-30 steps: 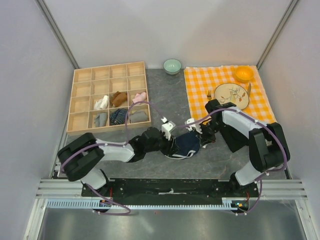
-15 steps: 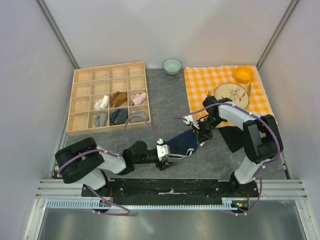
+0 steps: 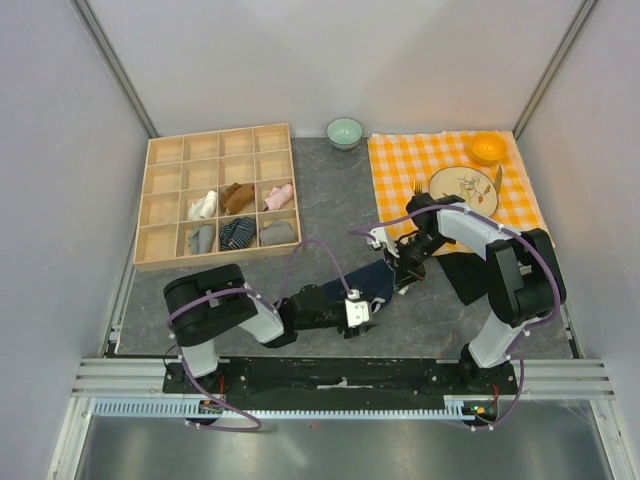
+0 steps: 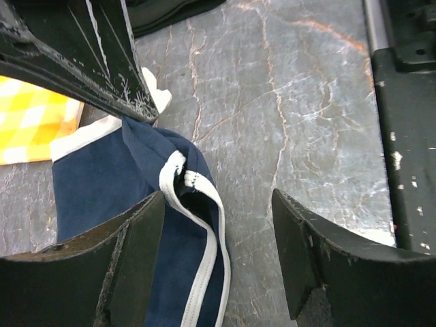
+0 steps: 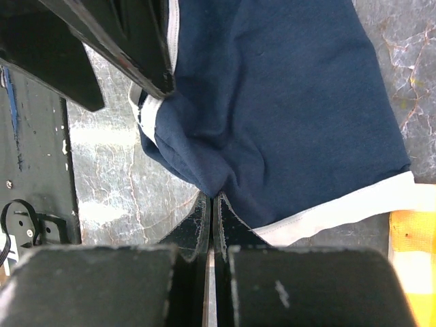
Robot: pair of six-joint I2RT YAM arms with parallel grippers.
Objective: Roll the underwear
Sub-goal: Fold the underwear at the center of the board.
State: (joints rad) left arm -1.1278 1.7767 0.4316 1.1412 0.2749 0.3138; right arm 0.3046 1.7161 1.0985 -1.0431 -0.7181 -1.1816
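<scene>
Left gripper [image 4: 216, 208] fingers spread wide, holding nothing, over underwear [image 4: 95, 194] near front edge. Right gripper [image 5: 212, 202] clenched on its hem.

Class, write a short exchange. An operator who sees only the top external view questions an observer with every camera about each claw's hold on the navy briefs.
Operator: From above I can't tell. Which arm holds the navy briefs?
Observer: The right claw. Its wrist view shows it shut, pinching a bunched fold.
Operator: And the other one?
Observer: The left claw is open in its wrist view. A white-trimmed fold lies between its fingers, ungripped.
</scene>
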